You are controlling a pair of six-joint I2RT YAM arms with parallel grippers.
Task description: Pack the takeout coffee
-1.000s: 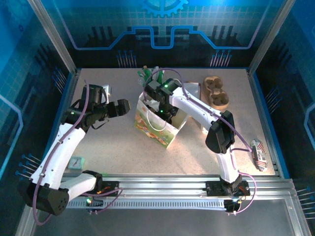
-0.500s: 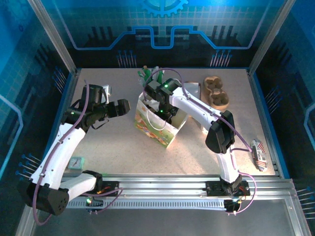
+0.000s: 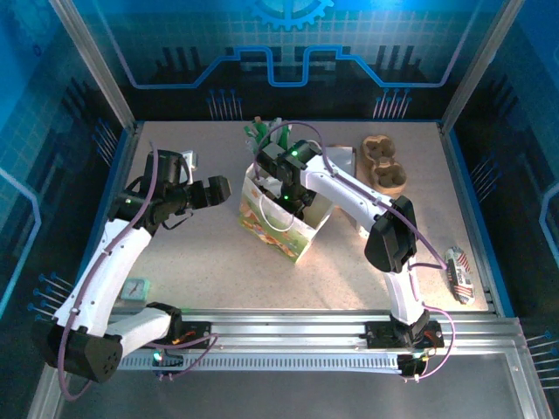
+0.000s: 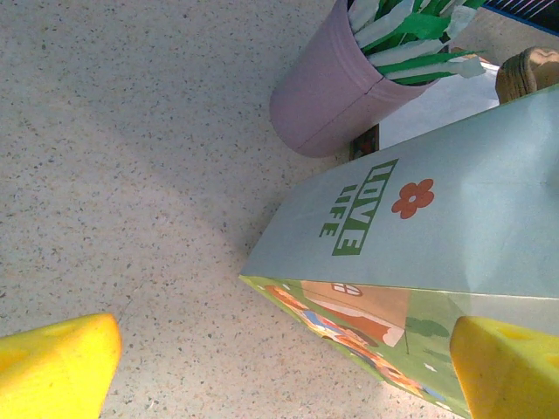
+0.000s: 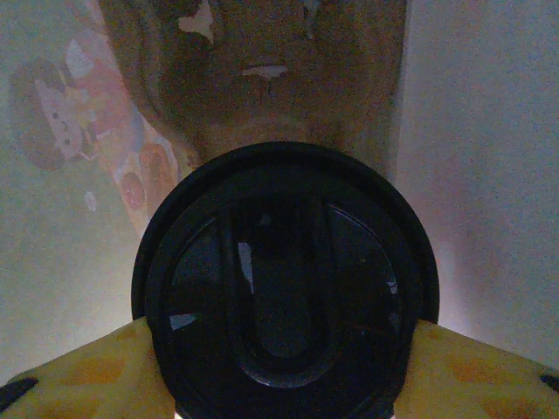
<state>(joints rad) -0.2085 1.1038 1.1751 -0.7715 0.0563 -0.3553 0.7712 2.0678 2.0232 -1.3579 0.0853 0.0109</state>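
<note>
We saw the right fingers [image 5: 79, 375] pinching the takeout coffee [image 5: 284, 384] from both sides, its black lid [image 5: 284, 279] facing the camera between them, down inside the paper bag [image 5: 476, 175]. The left fingers [image 4: 57, 367] stood spread wide above the worktop [image 4: 131, 175], beside the bag, not touching it.

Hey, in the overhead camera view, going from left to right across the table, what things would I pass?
Small grey-green object → left gripper → printed paper bag → brown cardboard cup carrier → striped packet.
</note>
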